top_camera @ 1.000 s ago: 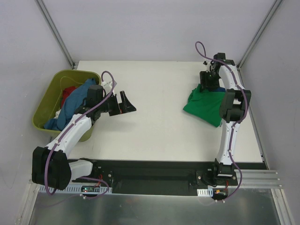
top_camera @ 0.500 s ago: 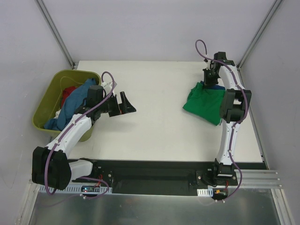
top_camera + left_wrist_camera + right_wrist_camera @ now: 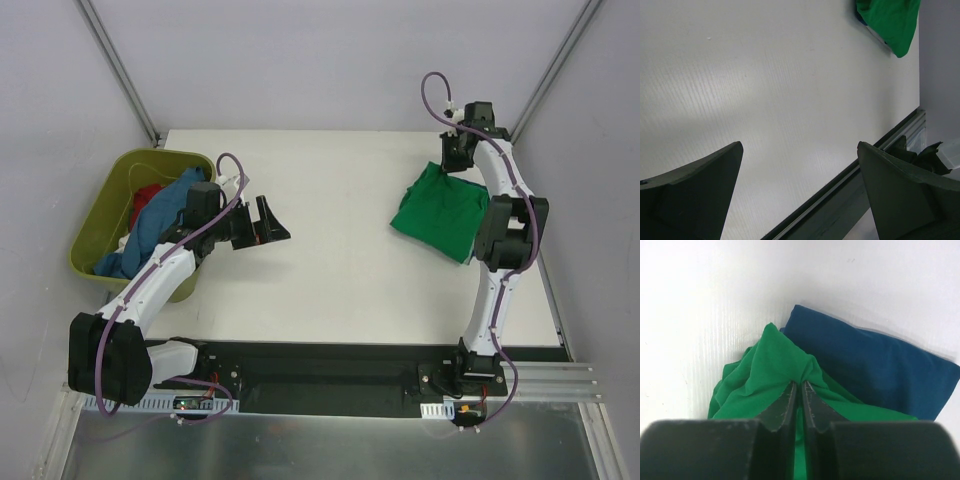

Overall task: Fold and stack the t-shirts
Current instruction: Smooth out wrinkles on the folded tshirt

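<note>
A bright green t-shirt (image 3: 440, 212) lies on the right of the white table (image 3: 340, 270). My right gripper (image 3: 455, 160) is shut on a pinch of the green t-shirt (image 3: 767, 372) at its far edge. In the right wrist view a folded navy shirt (image 3: 875, 367) lies under and beside the green one. My left gripper (image 3: 272, 220) is open and empty above the table's left part, next to the tub. In the left wrist view the green t-shirt (image 3: 892, 20) shows far off at the top right. Blue (image 3: 160, 215) and red (image 3: 150, 195) shirts lie in the tub.
An olive-green plastic tub (image 3: 105, 215) stands at the table's left edge with several crumpled shirts in it. A black rail (image 3: 330, 360) runs along the near edge. Grey walls close in the back and sides.
My right gripper has moved toward the far right corner, pulling the green t-shirt's far edge with it and spreading the cloth. The left arm has not moved.
</note>
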`<state>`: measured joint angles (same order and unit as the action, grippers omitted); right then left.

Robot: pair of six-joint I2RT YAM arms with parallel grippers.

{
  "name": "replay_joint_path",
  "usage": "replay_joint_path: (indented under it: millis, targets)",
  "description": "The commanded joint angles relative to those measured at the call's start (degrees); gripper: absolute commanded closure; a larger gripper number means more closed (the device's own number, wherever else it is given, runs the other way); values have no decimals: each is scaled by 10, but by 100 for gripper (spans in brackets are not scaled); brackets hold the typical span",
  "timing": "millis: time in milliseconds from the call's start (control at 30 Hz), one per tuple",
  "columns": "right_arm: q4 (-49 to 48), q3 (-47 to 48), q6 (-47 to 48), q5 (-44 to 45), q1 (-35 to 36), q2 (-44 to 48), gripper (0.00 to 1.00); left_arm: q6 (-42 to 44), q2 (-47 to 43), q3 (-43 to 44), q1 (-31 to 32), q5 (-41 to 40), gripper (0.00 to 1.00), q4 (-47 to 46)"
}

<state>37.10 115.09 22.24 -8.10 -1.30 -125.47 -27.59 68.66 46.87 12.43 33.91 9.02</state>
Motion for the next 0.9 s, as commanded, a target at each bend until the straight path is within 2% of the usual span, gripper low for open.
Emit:
replay_joint_path:
  millis: [0, 67, 100, 200, 333, 400, 433, 567, 700, 733, 867]
  targets:
    - [-3, 32, -3, 3, 1, -25, 86, 3, -5, 7, 5, -7, 1, 2]
    - [4, 33, -2, 4, 1, -43, 81, 0, -11, 2, 6, -9, 1, 5]
    - [8, 33, -1, 5, 1, -49, 69, -1, -17, 0, 6, -10, 1, 6]
    - [20, 45, -1, 13, 1, -65, 47, -5, -31, -4, 6, -12, 1, 11]
    - [53, 87, -7, 34, 0, -56, 32, -12, -56, -7, 6, -6, 1, 18]
    - [58, 88, -13, 37, 0, -16, 8, -11, -77, -8, 6, -5, 1, 21]
    - [57, 84, -24, 36, 0, 1, 3, -10, -85, -7, 6, -11, 1, 23]
    - [47, 35, -60, 32, -1, 102, 3, -2, -113, 1, 5, -43, 1, 48]
    - [9, -92, -110, 47, -3, 256, 3, -24, -116, 12, 5, -81, 1, 73]
    - [-13, -168, -119, 49, -5, 285, 3, -29, -117, 10, 5, -89, 1, 79]
    - [-85, -370, -177, 49, -15, 444, 3, -52, -129, -6, 5, -132, 1, 88]
